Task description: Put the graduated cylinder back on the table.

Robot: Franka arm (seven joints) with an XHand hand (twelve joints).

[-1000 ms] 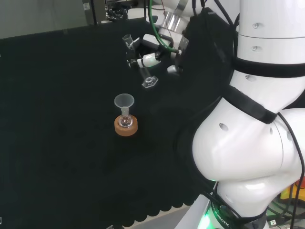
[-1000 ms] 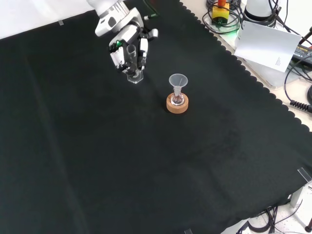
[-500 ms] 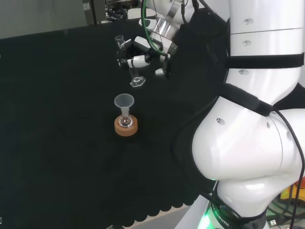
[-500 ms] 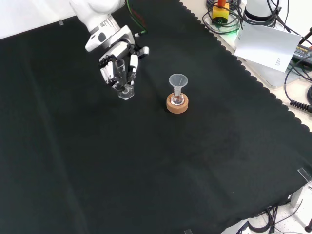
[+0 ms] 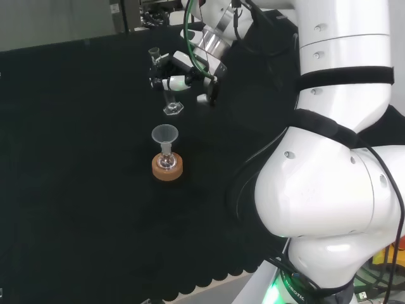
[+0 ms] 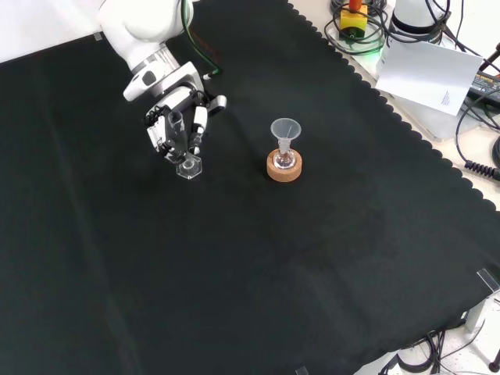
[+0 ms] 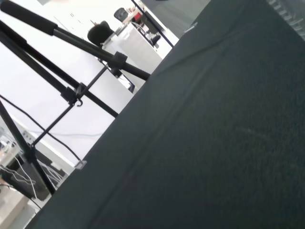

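Graduated cylinder point(image 6: 183, 144), clear and faint, stands nearly upright in the hand's point(image 6: 173, 117) curled fingers.

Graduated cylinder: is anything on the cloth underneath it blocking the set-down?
Nothing visible does. The hand holds the graduated cylinder upright over bare black cloth. The nearest thing, the funnel in a flask on its cork ring, stands well off to the right in the front view.

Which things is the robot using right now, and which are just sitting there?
Using:
- graduated cylinder, held upright
- hand, curled round it
- black cloth, where it goes

Just sitting:
- funnel in a small flask
- cork ring under that flask
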